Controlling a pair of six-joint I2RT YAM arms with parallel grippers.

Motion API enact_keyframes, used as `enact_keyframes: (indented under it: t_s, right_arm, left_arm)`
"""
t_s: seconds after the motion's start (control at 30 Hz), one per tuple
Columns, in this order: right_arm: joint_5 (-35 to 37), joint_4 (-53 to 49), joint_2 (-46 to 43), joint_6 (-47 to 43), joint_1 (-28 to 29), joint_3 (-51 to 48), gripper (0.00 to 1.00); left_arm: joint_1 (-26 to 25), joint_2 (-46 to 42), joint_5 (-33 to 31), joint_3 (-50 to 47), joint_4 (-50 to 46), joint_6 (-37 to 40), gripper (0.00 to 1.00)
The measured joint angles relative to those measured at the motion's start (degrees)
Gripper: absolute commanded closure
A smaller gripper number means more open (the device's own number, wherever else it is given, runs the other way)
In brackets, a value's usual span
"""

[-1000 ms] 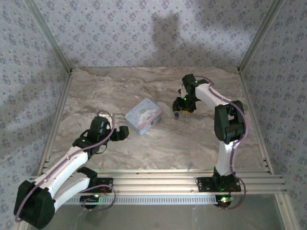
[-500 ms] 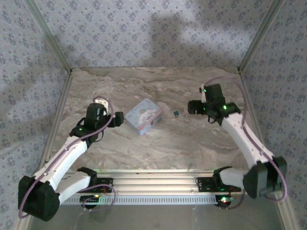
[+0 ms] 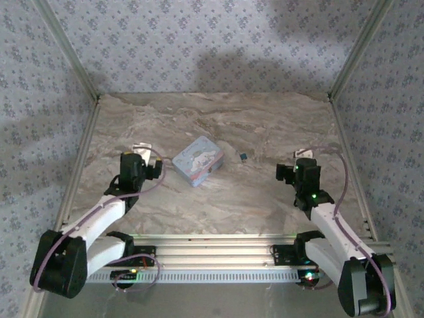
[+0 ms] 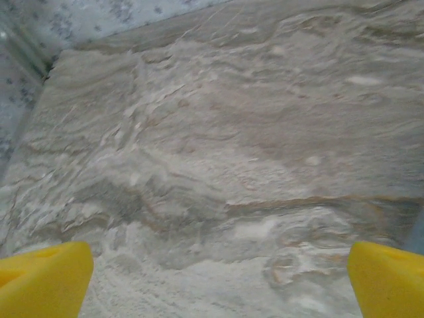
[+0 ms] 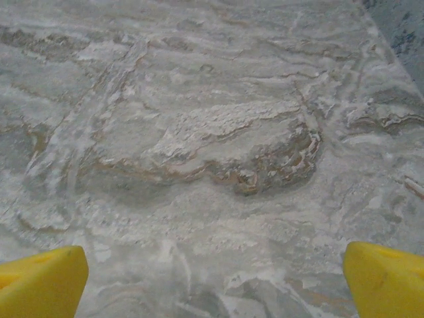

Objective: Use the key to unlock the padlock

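The padlock (image 3: pixel 244 157), a tiny dark blue-teal square, lay by itself on the marbled surface (image 3: pixel 218 205), and neither arm touched it. Seen from the right end effector (image 3: pixel 283 172), it sat ahead and off to the left, well apart from the fingertips. Seen from the left end effector (image 3: pixel 155 169), it sat farther off to the right, beyond the pale blue tin (image 3: pixel 197 160) with a cartoon picture on its lid. The tin lay between that end effector and the padlock. The tin was near the left end effector, just to its right, with a strip of bare surface between the two. The padlock rested near the tin's right corner but apart from it. In the overhead view it was too small to tell whether its shackle was closed.

The left end effector stood wide and held nothing. In its wrist view the yellow fingertips (image 4: pixel 43 281) sat at opposite bottom corners, with bare veined stone between them. The right end effector was spread just as wide and was also empty. Its own yellow fingertips (image 5: pixel 40 281) framed a brown-streaked patch of the surface. Both arms were drawn back toward the near edge, on either side of the tin and the padlock.
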Motion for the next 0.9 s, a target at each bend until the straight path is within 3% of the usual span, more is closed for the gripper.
enact_keyframes:
  t_s: [0.33,0.9]
  right_arm:
    - [-2.3,23.0,2.5,-3.2,-5.7,-8.5,0.0]
    - [-8.2,48.1,25.8,-6.1,-7.4,-9.2,0.0]
  left_arm:
    - [6.8,12.5,0.0,-5.6,20.8,-3.0,0.02]
    - [11.5,22.4,4.5,-3.8,30.1,-1.7,0.02]
